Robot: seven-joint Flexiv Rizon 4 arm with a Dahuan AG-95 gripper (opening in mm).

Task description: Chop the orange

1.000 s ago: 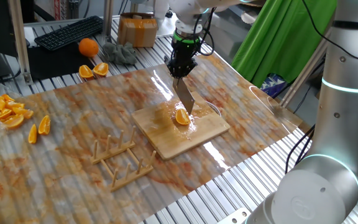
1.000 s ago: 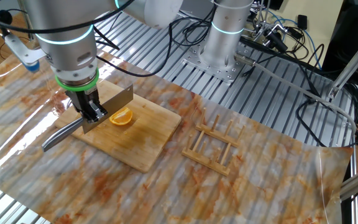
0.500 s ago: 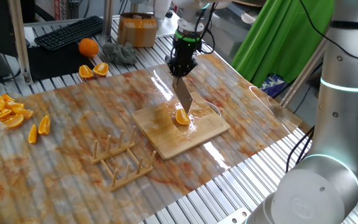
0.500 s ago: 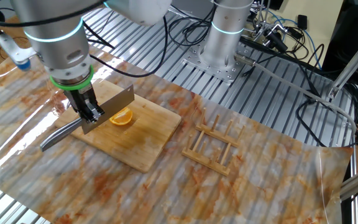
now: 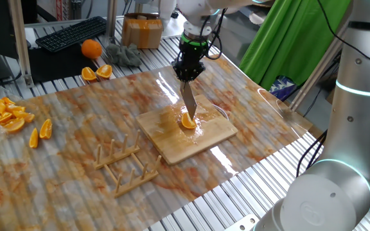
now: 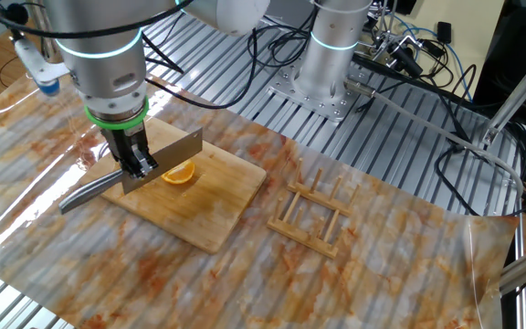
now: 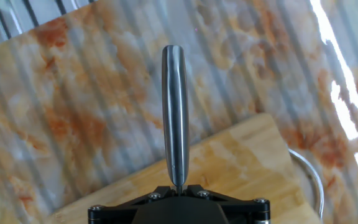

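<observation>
A small crescent orange point(image 5: 188, 120) piece lies on the wooden board point(image 5: 172, 146), also seen as the orange point(image 6: 179, 174) on the board point(image 6: 204, 212) in the other fixed view. My gripper point(image 5: 189, 72) is shut on a knife whose blade point(image 5: 189, 104) points down, just over the piece. From the other side, the gripper point(image 6: 136, 163) holds the blade point(image 6: 170, 153) right beside the orange, handle point(image 6: 85, 193) sticking out left. In the hand view the steel handle point(image 7: 174, 112), the board point(image 7: 247, 158) and much of the table mat show; the orange is hidden there.
A wooden rack point(image 5: 126, 164) stands beside the board, also the rack point(image 6: 315, 216). A heap of orange wedges point(image 5: 4, 114), loose wedges point(image 5: 39, 133), a whole orange point(image 5: 91, 48) and a keyboard point(image 5: 72, 32) sit at the far side. A second robot base point(image 6: 331, 55) and cables lie behind.
The hand has twisted slightly, so the blade now shows nearly edge-on in one fixed view, and it has shifted a little toward the orange piece. The orange has not moved.
</observation>
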